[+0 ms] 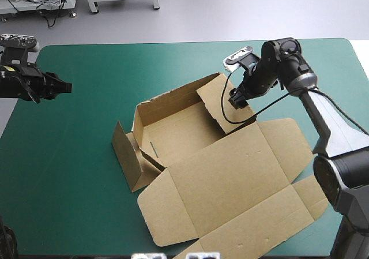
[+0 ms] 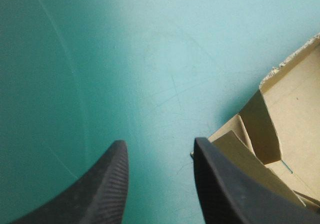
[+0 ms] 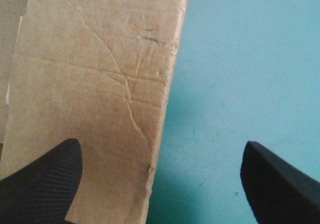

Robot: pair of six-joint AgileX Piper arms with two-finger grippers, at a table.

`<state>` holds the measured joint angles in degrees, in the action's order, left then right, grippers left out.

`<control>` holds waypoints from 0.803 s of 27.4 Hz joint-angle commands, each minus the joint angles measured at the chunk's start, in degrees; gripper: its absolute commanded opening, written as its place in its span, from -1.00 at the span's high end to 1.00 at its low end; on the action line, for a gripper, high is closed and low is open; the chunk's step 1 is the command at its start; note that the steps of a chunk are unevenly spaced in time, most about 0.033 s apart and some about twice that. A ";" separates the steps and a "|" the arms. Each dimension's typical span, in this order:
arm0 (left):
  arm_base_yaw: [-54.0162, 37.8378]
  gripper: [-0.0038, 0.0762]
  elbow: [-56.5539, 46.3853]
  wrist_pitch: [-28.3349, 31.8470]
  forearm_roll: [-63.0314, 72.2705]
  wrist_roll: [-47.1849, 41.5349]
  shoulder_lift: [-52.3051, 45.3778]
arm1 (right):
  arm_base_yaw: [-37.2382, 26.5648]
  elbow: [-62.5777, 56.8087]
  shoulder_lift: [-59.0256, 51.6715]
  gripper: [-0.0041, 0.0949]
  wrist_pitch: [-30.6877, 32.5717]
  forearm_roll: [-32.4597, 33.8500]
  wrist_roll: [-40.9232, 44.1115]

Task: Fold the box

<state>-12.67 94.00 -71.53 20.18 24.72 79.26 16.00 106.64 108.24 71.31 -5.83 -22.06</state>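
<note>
Hovering over the table [image 1: 81, 172] with both grippers released, I hold nothing. I read the table from above as a dial with twelve at its far edge. The brown box [image 1: 230, 172] spreads from the centre toward five o'clock on the teal-green cover. Its tray [image 1: 173, 126] sits at the centre with its far wall raised, and a side panel [image 1: 127, 155] stands tilted outward toward eight o'clock. The lid [image 1: 271, 149] lies flat, running from the tray toward five o'clock, with its tabs close to the table's near edge.

My left gripper [image 1: 64, 87] hangs at about ten o'clock, near the table's left edge and well apart from the box, pointing toward three o'clock. In the left wrist view its black fingers [image 2: 100, 189] stand apart with bare cover between them. A corner of the tray shows just beside and ahead of one finger.

My right gripper [image 1: 234, 102] is at about one o'clock, over the tray's end flap [image 1: 213, 97] on the three o'clock side. In the right wrist view its fingers [image 3: 45, 184] are spread wide. One is over the creased brown board, the other over bare cover, and the flap's outer edge runs between them. Whether a finger touches the board I cannot tell.
</note>
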 commanded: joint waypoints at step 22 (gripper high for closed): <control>0.07 0.14 1.43 -2.17 2.80 0.40 -1.52 | 0.02 10.45 9.08 0.94 0.02 -6.81 -6.37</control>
<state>-12.67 94.00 -71.53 20.69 24.95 79.26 16.00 114.69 120.76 70.88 -12.00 -27.21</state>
